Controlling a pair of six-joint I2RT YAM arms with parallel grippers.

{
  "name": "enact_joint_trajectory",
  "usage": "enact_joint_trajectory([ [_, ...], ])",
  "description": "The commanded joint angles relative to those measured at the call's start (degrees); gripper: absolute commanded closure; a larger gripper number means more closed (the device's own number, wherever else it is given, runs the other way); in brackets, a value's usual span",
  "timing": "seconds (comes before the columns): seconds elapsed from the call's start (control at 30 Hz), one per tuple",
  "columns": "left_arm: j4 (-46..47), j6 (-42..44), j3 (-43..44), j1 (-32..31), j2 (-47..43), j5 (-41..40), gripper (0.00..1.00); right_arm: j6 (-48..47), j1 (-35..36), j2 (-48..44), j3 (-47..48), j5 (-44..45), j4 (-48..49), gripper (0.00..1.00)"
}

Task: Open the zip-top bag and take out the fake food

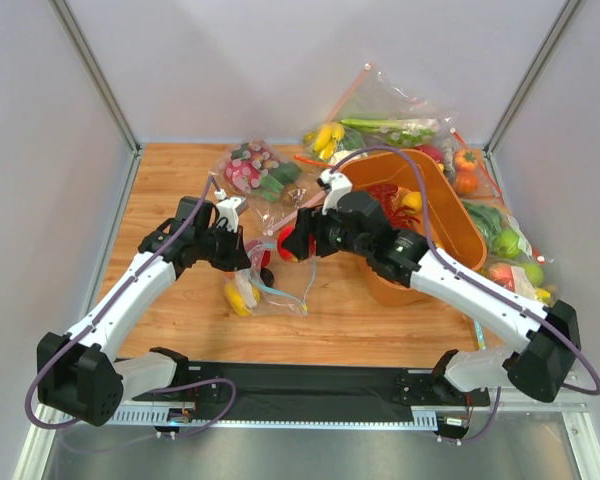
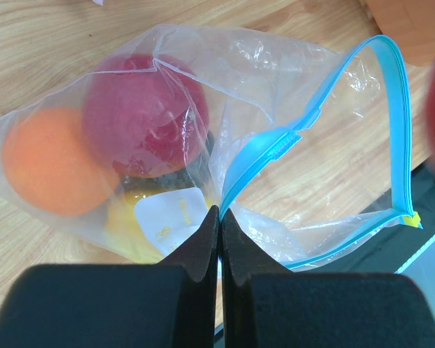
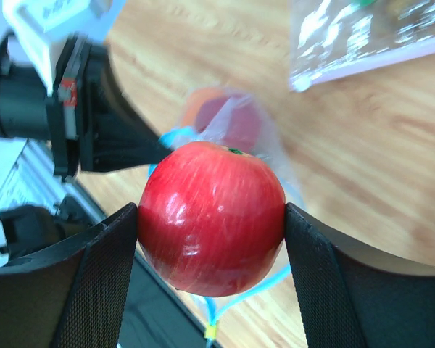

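Zip-top bag (image 1: 280,298) lies on the wood table (image 1: 170,180) left of centre, between the two arms. In the left wrist view its mouth is open and the left gripper (image 2: 219,217) is pressed together, pinching the rim by the teal strip. Inside are one red fruit (image 2: 145,116), one orange fruit (image 2: 47,163), one yellow fruit (image 2: 127,228) and one dark fruit. In the right wrist view the right gripper (image 3: 212,226) clamps one red apple (image 3: 212,206) near the bag. The top view shows the orange bin (image 1: 450,215) and other bags (image 1: 260,170) crowding the far right, with bare wood along the near edge.
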Motion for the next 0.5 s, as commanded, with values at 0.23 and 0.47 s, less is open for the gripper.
enact_joint_trajectory([
  [0.23, 1.25, 0.16, 0.53, 0.18, -1.83, -0.19, 1.00, -9.04, -18.07, -10.20, 2.50, 4.63, -7.93, 0.80],
  [0.47, 1.42, 0.07, 0.27, 0.26, -2.62, -0.19, 1.00, -10.90, -35.91, -13.03, -0.57, 0.42, -11.18, 0.78],
])
